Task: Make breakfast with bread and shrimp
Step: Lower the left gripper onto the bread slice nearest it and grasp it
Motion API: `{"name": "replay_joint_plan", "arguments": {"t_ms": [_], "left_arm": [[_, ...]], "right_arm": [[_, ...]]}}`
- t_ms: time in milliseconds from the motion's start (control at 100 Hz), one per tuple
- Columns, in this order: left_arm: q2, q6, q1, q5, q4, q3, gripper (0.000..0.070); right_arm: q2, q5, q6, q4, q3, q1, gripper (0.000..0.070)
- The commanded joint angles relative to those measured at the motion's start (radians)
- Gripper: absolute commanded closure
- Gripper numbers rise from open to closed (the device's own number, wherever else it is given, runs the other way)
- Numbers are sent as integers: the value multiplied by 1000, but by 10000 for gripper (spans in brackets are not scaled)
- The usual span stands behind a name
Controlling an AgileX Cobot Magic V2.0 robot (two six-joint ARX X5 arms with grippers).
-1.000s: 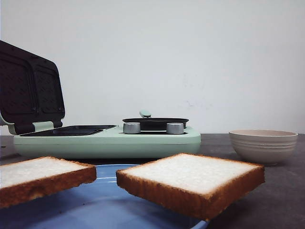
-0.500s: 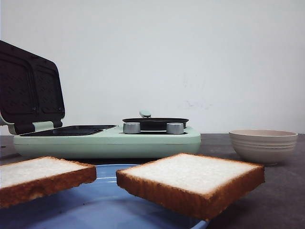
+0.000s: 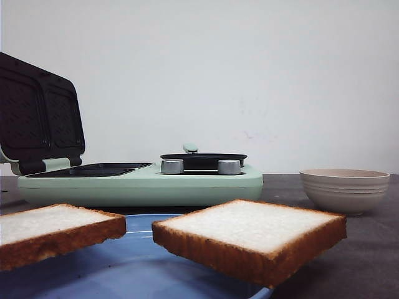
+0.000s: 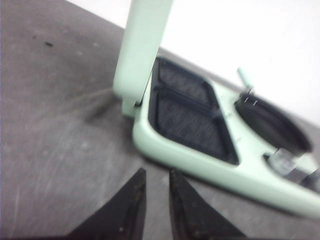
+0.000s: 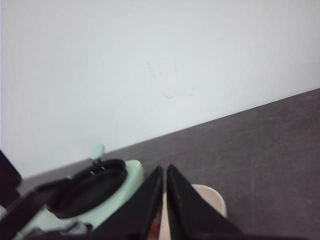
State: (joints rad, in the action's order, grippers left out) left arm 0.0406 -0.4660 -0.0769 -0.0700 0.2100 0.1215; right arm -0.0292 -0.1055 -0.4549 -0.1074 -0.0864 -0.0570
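We saw nothing shift from a second before: two bread slices (image 3: 248,235) (image 3: 53,230) lay on the blue plate (image 3: 124,268) near the open sandwich maker (image 3: 140,182), untouched, while the left gripper (image 4: 156,197) and right gripper (image 5: 164,200) hung nearly closed, empty.

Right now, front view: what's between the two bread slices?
Only a bare strip of the blue plate shows between the left bread slice and the right bread slice. Nothing else lies in that gap.
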Motion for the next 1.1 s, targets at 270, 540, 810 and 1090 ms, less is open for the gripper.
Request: {"name": "replay_joint_plan", "arguments": {"t_ms": [270,540,810,1090], "left_arm": [[357,116,-2,-109,103,423,679],[546,146,-10,-151,404,634,220],[692,150,-10,-251,505,649,222],[924,211,-9,-333,567,689,223]], "right_arm": [[-333,-218,109,206,-425,1,695],[-499,-293,122,454,-615,0,132],[-531,-348,125,579,-627,0,131],[-558,-415,150,655,-627,-8,132]]}}
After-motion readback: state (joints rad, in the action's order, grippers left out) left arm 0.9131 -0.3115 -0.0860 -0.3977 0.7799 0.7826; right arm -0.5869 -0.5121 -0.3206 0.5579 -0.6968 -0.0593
